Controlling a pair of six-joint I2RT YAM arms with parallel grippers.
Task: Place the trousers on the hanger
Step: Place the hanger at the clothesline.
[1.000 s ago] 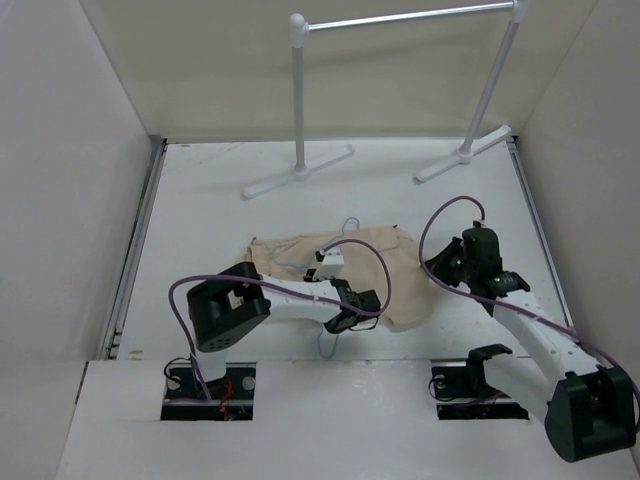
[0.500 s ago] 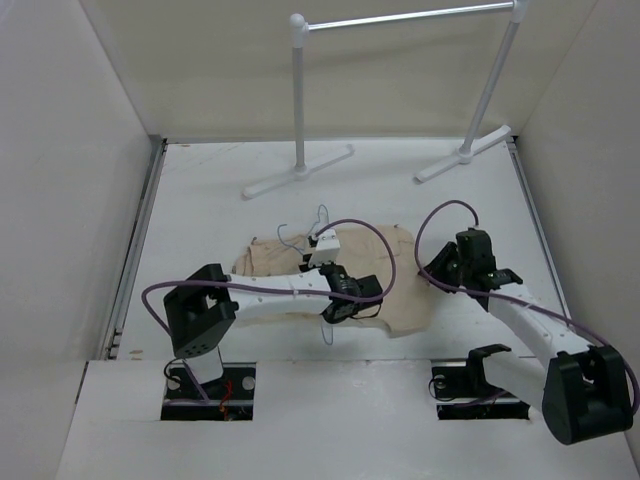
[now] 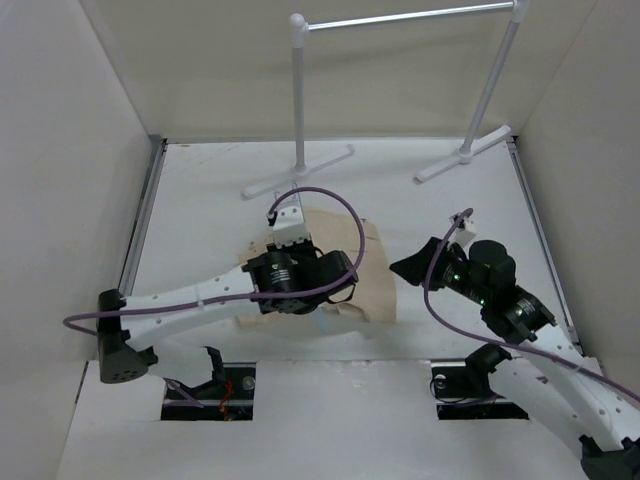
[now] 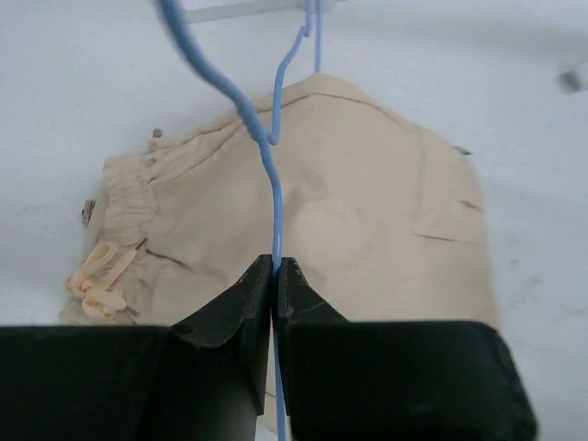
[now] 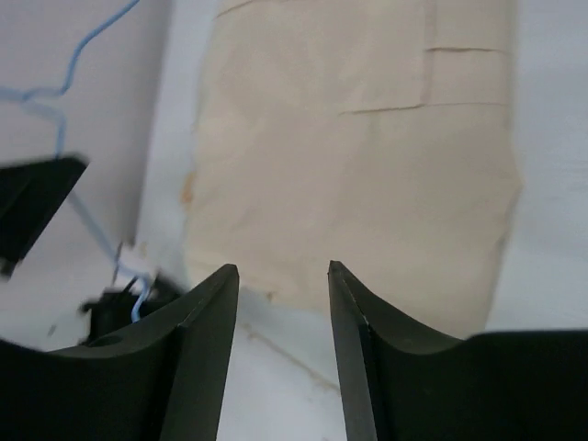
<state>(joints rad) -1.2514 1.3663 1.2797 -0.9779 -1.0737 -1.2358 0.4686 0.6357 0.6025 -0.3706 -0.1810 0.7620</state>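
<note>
Lying flat and folded on the white worktop [image 3: 200, 200], the beige trousers [image 4: 358, 211] have their gathered waistband and its drawstring at the left edge in the left wrist view. The left tool [image 4: 276, 268] is over the near part of the trousers, and its two fingers are pressed together on the thin blue wire of the hanger [image 4: 273, 184]. From this grip the wire runs above the trousers, bends, and reaches past their far edge; whether it touches the cloth I cannot tell. The right tool [image 5: 281, 268] hangs at the right edge of the trousers, just over their border, with its fingers apart and nothing between them. Beyond the far edge of the trousers, well apart from them, stands a white clothes rack [image 3: 299, 100].
</note>
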